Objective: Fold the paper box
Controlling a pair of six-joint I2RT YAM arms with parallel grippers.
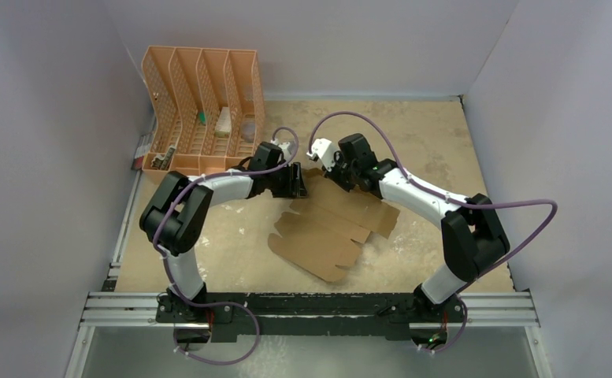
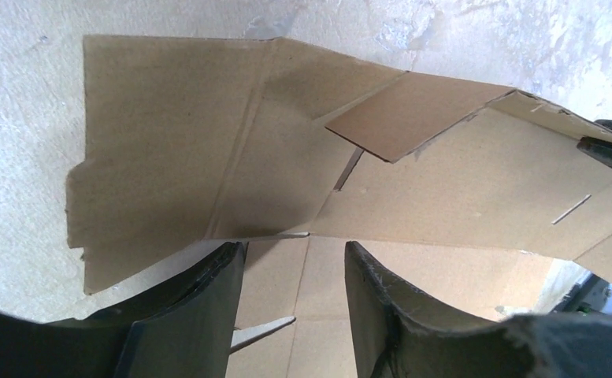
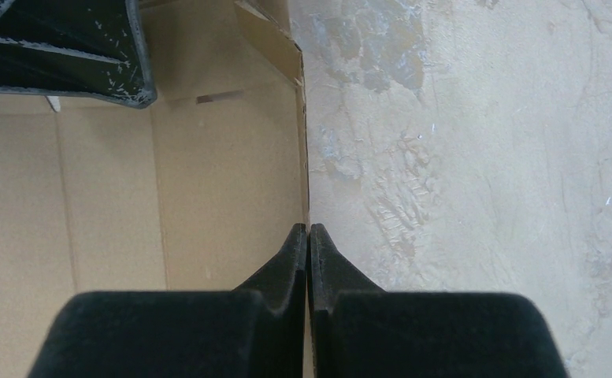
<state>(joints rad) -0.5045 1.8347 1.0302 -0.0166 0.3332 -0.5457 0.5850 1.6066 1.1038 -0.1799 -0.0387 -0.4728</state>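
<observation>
Right gripper is clenched on the upright edge of the paper box. I get that only from its wrist view; overhead, the wrist hides the pinch. Left gripper has its jaws apart over a crease in the sheet, and I can confirm no grasp. Overhead, the rest of the sheet lies flat, running from both grippers toward the arm bases. Bare table starts just outside the right fingers. An orange file organiser stands close beyond the left gripper.
</observation>
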